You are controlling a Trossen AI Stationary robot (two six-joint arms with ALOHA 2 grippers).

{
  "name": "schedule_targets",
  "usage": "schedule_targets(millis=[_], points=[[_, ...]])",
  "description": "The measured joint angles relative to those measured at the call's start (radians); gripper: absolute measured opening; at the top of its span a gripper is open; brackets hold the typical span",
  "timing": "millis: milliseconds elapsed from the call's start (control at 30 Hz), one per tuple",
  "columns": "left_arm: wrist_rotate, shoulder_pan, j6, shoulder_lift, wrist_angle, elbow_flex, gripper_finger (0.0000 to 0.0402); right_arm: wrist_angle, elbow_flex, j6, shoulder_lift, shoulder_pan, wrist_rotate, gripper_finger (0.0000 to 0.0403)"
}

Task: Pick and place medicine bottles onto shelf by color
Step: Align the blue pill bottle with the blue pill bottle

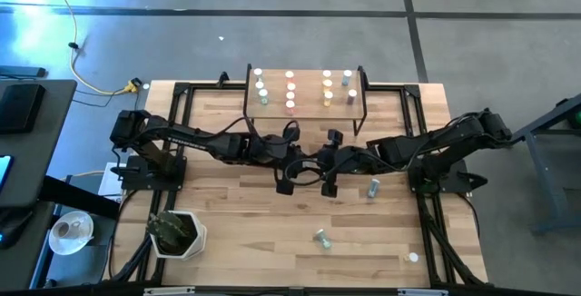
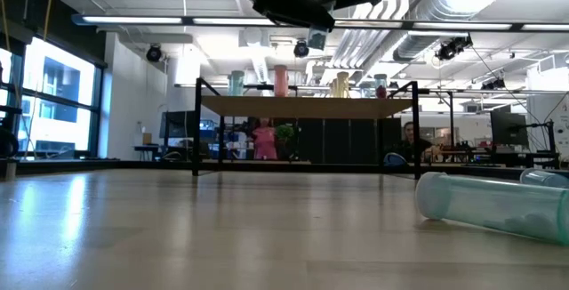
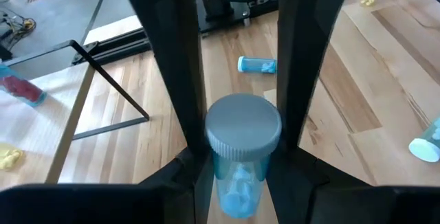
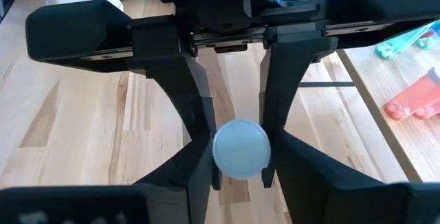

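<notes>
Medicine bottles point(image 1: 290, 96): where are they, seen from above?

Most stand upright in four rows by colour on a small light-wood shelf point(image 1: 309, 90) with black metal legs, at the far edge of the wooden butcher-block surface point(image 1: 227, 214): green, pink, yellow-orange, then blue-grey. Two more lie loose on the surface, well apart, nearer the front on the right arm's side.

And the arms?

Both reach inward. The left gripper point(image 1: 292, 167) and right gripper point(image 1: 325, 165) meet just in front of the shelf, at the middle of the surface.

What does the level view across the surface show?

Dark gripper parts hang at the top. Below them is a blue bottle point(image 2: 317, 37), a small clear-plastic cylinder with a pale ribbed cap, held in the air above the shelf's board. A clear teal bottle point(image 2: 489, 203) lies on its side in the foreground.

And the left wrist camera?

The blue bottle fills the middle, cap towards the camera. The left gripper's dark fingers point(image 3: 189, 179) pinch its body from both sides. Two taller dark fingers flank the cap, touching it.

And the right wrist camera?

The pale cap sits dead centre. The right gripper's fingers point(image 4: 292, 162) lie against both of its sides, closed on it, with the left gripper facing them.
</notes>
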Motion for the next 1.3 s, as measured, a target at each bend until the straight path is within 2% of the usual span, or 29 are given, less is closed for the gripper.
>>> schedule_targets(millis=[167, 1300], points=[[0.000, -0.001, 0.002, 0.000, 0.001, 0.000, 0.0106, 0.000, 0.000, 0.000, 0.000, -0.003, -0.003, 0.0122], [-0.016, 0.000, 0.000, 0.002, 0.003, 0.000, 0.0106, 0.001, 0.000, 0.000, 0.000, -0.004, -0.006, 0.0121]])
